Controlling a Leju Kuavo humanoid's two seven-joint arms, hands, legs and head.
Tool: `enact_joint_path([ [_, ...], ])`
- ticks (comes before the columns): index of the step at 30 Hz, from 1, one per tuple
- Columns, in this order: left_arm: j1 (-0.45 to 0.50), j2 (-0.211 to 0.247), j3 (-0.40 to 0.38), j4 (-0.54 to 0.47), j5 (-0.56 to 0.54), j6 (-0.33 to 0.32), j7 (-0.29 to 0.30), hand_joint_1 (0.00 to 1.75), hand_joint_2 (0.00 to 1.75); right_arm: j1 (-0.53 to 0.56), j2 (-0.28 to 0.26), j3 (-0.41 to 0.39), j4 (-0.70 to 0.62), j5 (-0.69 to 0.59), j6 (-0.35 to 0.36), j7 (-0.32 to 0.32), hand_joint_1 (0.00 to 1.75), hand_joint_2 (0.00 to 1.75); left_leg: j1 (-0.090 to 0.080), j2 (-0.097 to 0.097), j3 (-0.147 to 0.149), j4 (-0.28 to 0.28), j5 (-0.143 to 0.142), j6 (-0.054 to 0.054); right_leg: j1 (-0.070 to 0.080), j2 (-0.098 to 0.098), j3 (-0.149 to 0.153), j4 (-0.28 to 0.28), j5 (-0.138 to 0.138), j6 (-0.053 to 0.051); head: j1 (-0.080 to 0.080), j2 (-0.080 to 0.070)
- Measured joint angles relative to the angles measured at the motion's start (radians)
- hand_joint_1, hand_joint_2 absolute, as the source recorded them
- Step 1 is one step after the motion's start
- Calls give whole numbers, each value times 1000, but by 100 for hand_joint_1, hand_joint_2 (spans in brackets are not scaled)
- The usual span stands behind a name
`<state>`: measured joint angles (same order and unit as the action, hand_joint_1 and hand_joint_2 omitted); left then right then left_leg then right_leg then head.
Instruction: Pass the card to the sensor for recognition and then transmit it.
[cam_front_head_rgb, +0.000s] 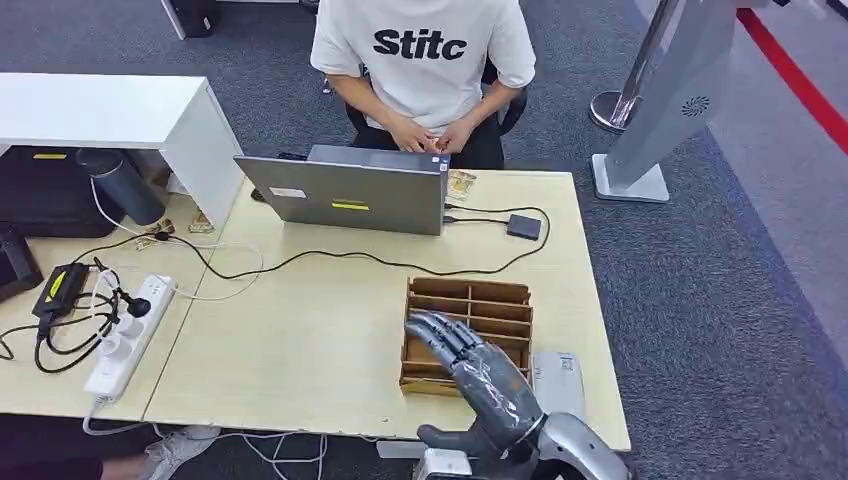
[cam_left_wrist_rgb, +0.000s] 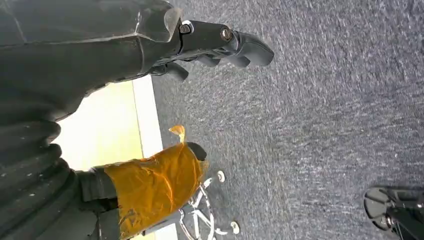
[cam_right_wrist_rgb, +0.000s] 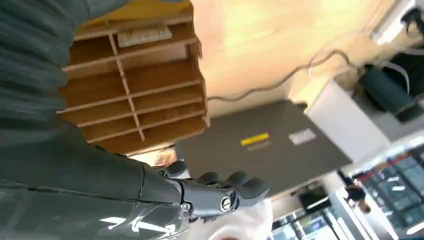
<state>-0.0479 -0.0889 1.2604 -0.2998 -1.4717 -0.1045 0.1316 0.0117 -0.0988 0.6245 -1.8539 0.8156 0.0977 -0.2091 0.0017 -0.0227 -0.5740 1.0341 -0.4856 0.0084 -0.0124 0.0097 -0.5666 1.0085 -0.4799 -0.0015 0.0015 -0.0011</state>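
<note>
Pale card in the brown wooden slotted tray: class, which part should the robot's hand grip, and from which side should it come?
Probably the exposed long edge of the pale card, reached from above. It sits in a narrow compartment of the brown wooden slotted tray, and thin dividers wall it in, leaving just the open top. The right hand hovers over the tray.

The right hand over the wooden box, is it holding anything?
No. The right hand hovers over the wooden card box with its fingers spread and nothing between them. The left hand holds nothing either.
</note>
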Motion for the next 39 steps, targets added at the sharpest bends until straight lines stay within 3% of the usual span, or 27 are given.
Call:
enact_joint_path([
  [5, -2, 7, 0, 0, -1, 0, 0, 0, 175, -19, -29, 45, 35, 0, -3, -1, 0, 175, 0, 0, 0, 0, 0, 0, 0, 0, 0, 0, 0, 0, 0, 0],
  [17, -3, 7, 0, 0, -3, -3, 2, 0, 175, -65, -34, 119, 109, 197, -66, 117, 0, 175, 0, 0, 0, 0, 0, 0, 0, 0, 0, 0, 0, 0, 0, 0],
  [39, -4, 7, 0, 0, -10, 3, 5, 0, 175, -98, -33, 157, 191, 338, -65, 206, 0, 175, 0, 0, 0, 0, 0, 0, 0, 0, 0, 0, 0, 0, 0, 0],
])
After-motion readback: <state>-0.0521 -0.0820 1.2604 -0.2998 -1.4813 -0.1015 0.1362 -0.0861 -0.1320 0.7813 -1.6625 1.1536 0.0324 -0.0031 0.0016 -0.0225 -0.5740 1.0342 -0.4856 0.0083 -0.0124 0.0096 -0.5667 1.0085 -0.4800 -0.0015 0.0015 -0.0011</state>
